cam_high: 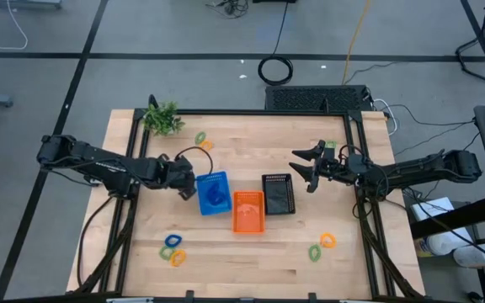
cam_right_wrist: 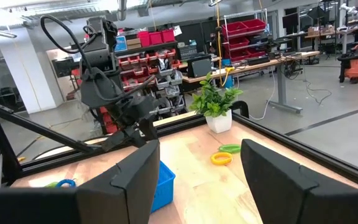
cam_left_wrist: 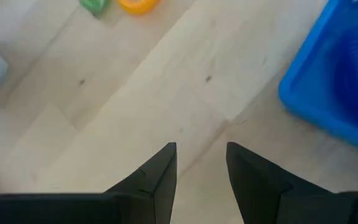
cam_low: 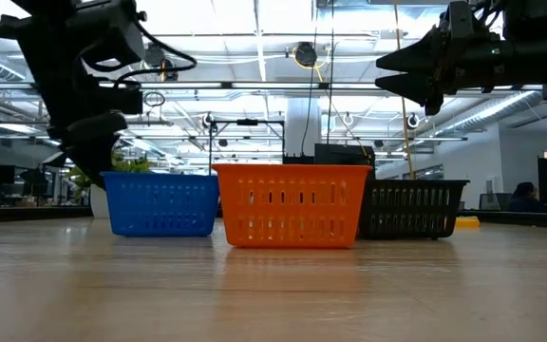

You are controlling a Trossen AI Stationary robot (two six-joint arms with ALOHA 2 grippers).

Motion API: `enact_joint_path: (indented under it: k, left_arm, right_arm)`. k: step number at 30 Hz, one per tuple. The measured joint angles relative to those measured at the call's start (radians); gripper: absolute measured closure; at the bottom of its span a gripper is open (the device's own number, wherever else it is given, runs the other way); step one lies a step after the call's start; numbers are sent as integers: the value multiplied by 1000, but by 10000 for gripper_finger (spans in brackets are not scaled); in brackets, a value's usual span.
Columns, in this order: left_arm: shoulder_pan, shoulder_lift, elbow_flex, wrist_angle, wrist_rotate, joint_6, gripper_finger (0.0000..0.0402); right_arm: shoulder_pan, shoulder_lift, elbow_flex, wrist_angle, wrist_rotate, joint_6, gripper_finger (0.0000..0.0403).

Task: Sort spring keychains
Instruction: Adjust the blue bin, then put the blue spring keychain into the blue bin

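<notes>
Left gripper (cam_high: pixel 194 188), jaws apart, empty, just beside blue basket (cam_high: pixel 213 193). Right gripper (cam_high: pixel 303 170) also open and empty. Risk: nudging that basket, scattering sorted keychains.

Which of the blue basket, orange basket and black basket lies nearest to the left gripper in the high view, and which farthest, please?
From the left gripper:
1. Blue basket, right beside it.
2. Orange basket, middle of the row.
3. Black basket, far end, toward the right arm.

Blue basket (cam_left_wrist: pixel 334 81) cut off at frame edge, contents blurred.
</notes>
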Motion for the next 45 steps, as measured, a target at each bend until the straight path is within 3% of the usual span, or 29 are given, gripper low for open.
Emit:
enact_joint_path:
  k: [7,21,28,35,41,45]
  left_arm:
    - [0,54,0,149,74,9,254]
    - [3,133,0,319,69,84,254]
    - [3,128,0,269,84,187,254]
    - [-22,80,0,89,320,189,254]
    - [-151,70,0,70,608,163,254]
    - [-259,70,0,82,657,89,254]
  right_arm:
    - [0,0,0,1,0,0,190]
    - [0,0,0,2,1,0,190]
    - [0,0,0,1,1,0,190]
    - [0,0,0,1,2,0,190]
    - [0,0,0,2,2,0,190]
    - [0,0,0,2,1,-1,190]
